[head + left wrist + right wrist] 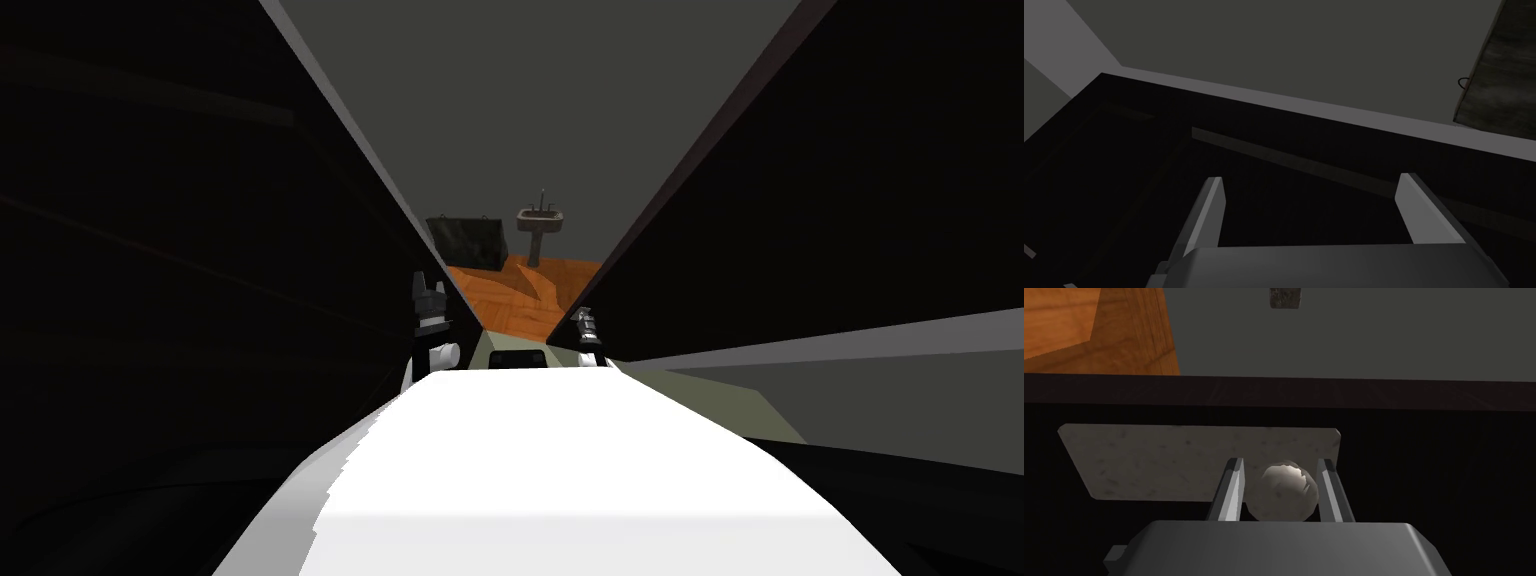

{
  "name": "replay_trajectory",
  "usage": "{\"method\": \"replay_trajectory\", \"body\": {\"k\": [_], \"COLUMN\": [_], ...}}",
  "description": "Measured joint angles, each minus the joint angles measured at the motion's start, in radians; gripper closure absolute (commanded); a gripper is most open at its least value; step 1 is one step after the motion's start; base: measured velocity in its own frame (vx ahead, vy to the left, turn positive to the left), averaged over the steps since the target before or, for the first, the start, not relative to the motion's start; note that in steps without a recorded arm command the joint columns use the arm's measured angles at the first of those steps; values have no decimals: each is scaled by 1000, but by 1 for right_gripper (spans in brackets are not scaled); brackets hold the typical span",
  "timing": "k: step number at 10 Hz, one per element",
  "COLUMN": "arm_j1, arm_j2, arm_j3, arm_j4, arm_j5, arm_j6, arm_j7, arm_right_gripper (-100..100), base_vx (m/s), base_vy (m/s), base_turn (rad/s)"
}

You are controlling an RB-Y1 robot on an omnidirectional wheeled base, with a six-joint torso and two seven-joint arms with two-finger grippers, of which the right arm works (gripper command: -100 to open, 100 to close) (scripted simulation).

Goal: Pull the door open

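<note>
Right gripper (1281,463) is clenched on a round, pale, mottled knob (1282,490): its two blade fingers (1234,488) press the knob's sides, one on each, and the knob sits deep between them, close to the gripper's dark body. Just behind the knob is a pale, speckled, oblong backplate (1164,460), which reaches well out past one finger and ends just beyond the other. The plate lies flat on the dark, nearly black door (1434,463). Past the fingertips the door ends in a straight, dark brown edge band (1274,390), with a grey wall (1349,338) beyond it and orange wooden floor (1074,333) off to one side.

From the head camera this gripper shows small, at the near tip of the dark panel to the right of a narrow gap. Through the gap, ahead of both grippers, stand a pedestal sink (540,222) with a tap and a dark cabinet (468,242) on the same orange floor.

Left gripper (1312,177) is released, its fingers standing wide apart with nothing between them. It faces a dark surface (1274,210) crossed by a dim, slightly lighter strip (1284,157). In the head view it hangs at the edge of the dark panel left of the gap, well apart from the knob.
</note>
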Motion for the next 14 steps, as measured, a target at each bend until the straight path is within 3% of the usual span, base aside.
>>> {"method": "replay_trajectory", "body": {"k": [4, 14], "arm_j1": [-2, 37], "arm_j2": [1, -65], "arm_j3": [1, 85], "arm_j4": [0, -15], "arm_j5": [1, 43], "arm_j6": [0, -35], "arm_j7": [0, -96], "arm_right_gripper": [100, 100], "base_vx": [-30, -195], "base_vy": [-2, -33], "base_turn": [27, 91]}}
